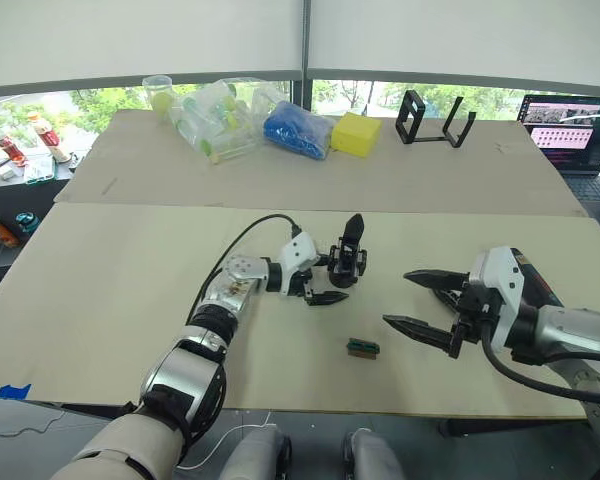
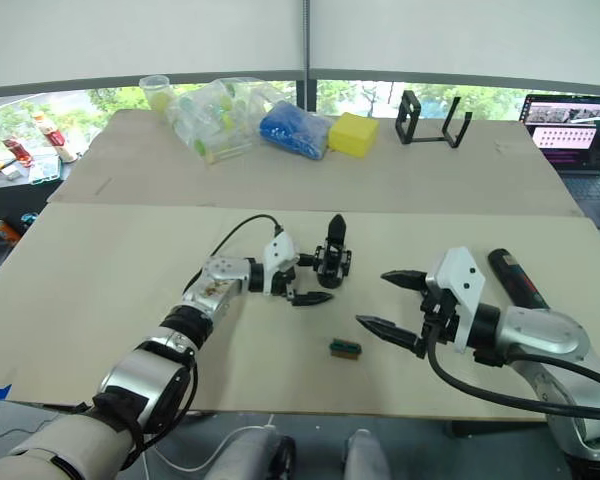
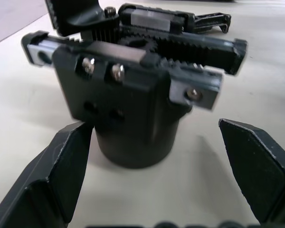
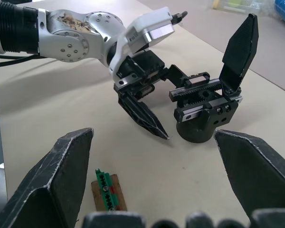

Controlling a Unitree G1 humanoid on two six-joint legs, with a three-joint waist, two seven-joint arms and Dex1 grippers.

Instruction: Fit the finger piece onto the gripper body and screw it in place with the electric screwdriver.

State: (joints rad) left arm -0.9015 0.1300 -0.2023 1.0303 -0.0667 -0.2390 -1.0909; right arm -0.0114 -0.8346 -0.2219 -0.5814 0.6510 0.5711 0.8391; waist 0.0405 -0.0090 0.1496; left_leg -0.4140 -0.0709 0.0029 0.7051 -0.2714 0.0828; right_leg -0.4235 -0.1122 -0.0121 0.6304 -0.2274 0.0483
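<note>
The gripper body (image 1: 347, 259) stands upright on its rounded base near the middle of the table (image 1: 110, 300), its one pointed finger sticking up. In the left wrist view its toothed rack, screw heads and dark round base are plain to see.

The left gripper (image 1: 329, 281) sits right at it with fingers spread — one on each side of the base, neither pressing it, so it is released and grasps nothing. In the right wrist view one of the left fingers (image 4: 145, 117) angles down to the table just beside the body.

The right gripper (image 1: 425, 302) hovers toward the table's right edge, well apart from the body, its two fingers wide open and empty. Between it and the near edge lies a small green-and-black block (image 1: 363, 348).

The electric screwdriver (image 2: 516, 276) lies by the right edge, partly hidden behind the right arm.

Along the far edge are a black wire-frame stand (image 1: 433, 119), a yellow block (image 1: 356, 134), a blue bag (image 1: 297, 130) and clear plastic containers (image 1: 215, 115); a laptop (image 1: 570, 132) stands beyond the far right corner.
</note>
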